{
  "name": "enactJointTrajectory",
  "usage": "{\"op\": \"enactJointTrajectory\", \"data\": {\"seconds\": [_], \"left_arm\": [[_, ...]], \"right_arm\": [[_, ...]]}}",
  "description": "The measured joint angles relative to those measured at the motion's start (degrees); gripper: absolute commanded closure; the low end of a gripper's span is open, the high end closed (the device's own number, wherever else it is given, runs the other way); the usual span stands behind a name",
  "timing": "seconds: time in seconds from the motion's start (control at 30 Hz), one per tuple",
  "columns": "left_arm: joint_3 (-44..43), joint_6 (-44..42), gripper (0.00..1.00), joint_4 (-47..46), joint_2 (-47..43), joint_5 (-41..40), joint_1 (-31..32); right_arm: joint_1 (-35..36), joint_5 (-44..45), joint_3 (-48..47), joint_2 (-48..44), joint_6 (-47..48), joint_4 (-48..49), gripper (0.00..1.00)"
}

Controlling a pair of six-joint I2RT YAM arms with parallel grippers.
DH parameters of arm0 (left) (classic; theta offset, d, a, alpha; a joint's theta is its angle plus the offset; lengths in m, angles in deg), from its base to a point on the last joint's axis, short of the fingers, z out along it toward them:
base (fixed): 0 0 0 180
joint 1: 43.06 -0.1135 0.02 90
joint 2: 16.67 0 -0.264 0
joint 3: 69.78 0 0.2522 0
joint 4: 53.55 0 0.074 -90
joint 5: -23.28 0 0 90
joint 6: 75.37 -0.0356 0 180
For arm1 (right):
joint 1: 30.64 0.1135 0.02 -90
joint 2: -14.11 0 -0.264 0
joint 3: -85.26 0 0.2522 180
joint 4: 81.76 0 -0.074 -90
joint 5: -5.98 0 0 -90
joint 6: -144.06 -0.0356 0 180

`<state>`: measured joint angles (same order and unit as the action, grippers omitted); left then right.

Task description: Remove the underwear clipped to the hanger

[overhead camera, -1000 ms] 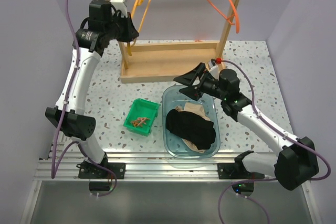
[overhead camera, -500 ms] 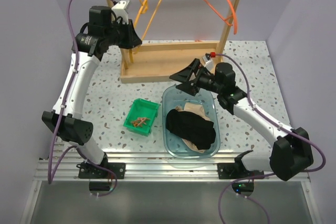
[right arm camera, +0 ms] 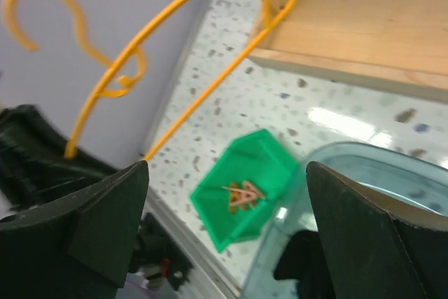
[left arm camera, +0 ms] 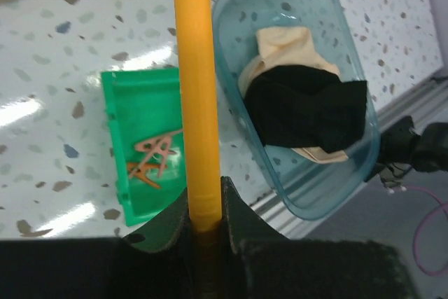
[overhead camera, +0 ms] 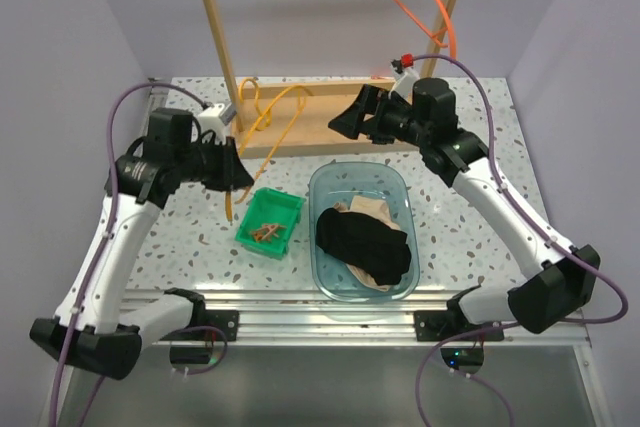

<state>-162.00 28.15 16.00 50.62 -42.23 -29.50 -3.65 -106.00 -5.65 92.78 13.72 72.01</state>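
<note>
The black underwear (overhead camera: 364, 244) lies on top of the pale beige underwear (overhead camera: 365, 208) in a clear blue tub (overhead camera: 330, 182); both also show in the left wrist view, black (left arm camera: 308, 113) over beige (left arm camera: 288, 43). My left gripper (overhead camera: 232, 169) is shut on the yellow hanger (overhead camera: 272, 112), well above the table near the wooden base; in the left wrist view its bar (left arm camera: 191, 89) runs between the jaws. My right gripper (overhead camera: 358, 119) is open and empty, raised above the far end of the tub. The yellow hanger also shows in the right wrist view (right arm camera: 161, 61).
A green bin (overhead camera: 270, 222) with brown clips (overhead camera: 266, 232) sits left of the tub. A wooden rack base (overhead camera: 320, 117) with two upright posts stands at the back. An orange hanger (overhead camera: 415, 2) hangs top right.
My left arm has come down and toward the near side, taking the yellow hanger off the rack. My right gripper has risen and moved back over the rack base.
</note>
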Motion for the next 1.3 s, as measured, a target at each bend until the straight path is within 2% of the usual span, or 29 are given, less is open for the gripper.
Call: {"op": "enactJointTrajectory", "data": {"seconds": [0.2, 0.4, 0.6, 0.83, 0.93, 1.03, 1.1, 1.2, 1.3], "left_arm": [[8.9, 2.6, 1.00, 1.5, -13.4, 10.2, 0.1], [11.2, 5.7, 1.00, 5.0, -20.9, 20.0, 2.0], [5.4, 6.7, 1.00, 14.3, -23.0, 27.0, 4.5], [-0.6, 9.7, 1.00, 17.6, -26.4, 34.8, 7.8], [-2.6, 11.9, 1.00, 18.9, -27.4, 35.7, 10.1], [-5.5, 14.3, 1.00, 19.5, -27.5, 34.9, 13.3], [-7.1, 16.0, 1.00, 19.8, -27.6, 33.2, 16.0], [-8.6, 18.6, 1.00, 19.9, -28.3, 29.4, 19.9], [-8.7, 21.1, 1.00, 20.2, -29.2, 25.7, 23.5]], "right_arm": [[0.0, 7.2, 1.4, -5.2, 14.4, -9.1, 0.02], [0.0, 5.6, 2.5, -14.6, 25.4, -13.9, 0.01], [0.0, -0.6, -3.0, -15.7, 33.4, -22.6, 0.01], [-0.5, -11.0, -13.4, -12.6, 37.9, -32.4, 0.01], [-0.9, -18.3, -16.5, -11.1, 38.0, -35.3, 0.02], [-1.1, -27.4, -16.4, -10.0, 35.3, -35.3, 0.12], [-1.1, -35.6, -14.4, -9.6, 31.1, -32.7, 0.22], [-1.1, -45.8, -7.6, -10.1, 20.7, -23.7, 0.28], [-1.1, -52.2, -1.0, -10.9, 12.2, -16.6, 0.36]]}}
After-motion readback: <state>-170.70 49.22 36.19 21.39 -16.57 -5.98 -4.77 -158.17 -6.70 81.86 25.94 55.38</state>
